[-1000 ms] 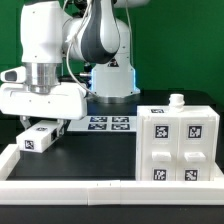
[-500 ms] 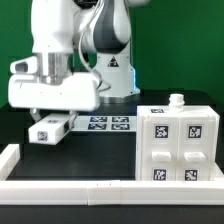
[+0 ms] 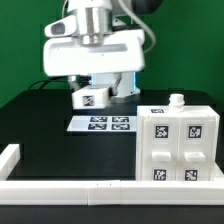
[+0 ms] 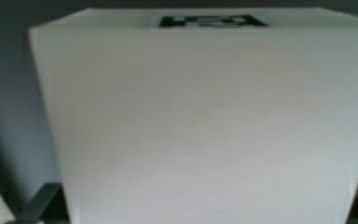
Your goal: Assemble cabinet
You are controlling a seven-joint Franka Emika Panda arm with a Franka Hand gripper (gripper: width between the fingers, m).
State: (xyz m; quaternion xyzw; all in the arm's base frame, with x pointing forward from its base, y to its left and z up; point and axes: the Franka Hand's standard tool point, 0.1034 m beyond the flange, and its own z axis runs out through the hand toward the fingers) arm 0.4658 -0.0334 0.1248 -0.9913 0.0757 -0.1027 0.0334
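Observation:
The cabinet body [image 3: 178, 145] is a white box with several black-and-white tags and a small knob on top. It stands on the black table at the exterior view's right. My gripper [image 3: 92, 93] is shut on a small white tagged block [image 3: 92, 97] and holds it in the air above the table, in front of the marker board. In the wrist view this block [image 4: 202, 120] fills almost the whole picture, with a tag at its far end. Dark finger edges [image 4: 34, 205] show at its sides.
The marker board [image 3: 103, 124] lies flat on the table farther back than the held block. Low white border rails [image 3: 60, 187] run along the near edge and the exterior view's left corner. A green wall stands behind.
My gripper has lifted the white block off the table at the exterior view's left and carried it up and toward the exterior view's right, in front of the marker board.

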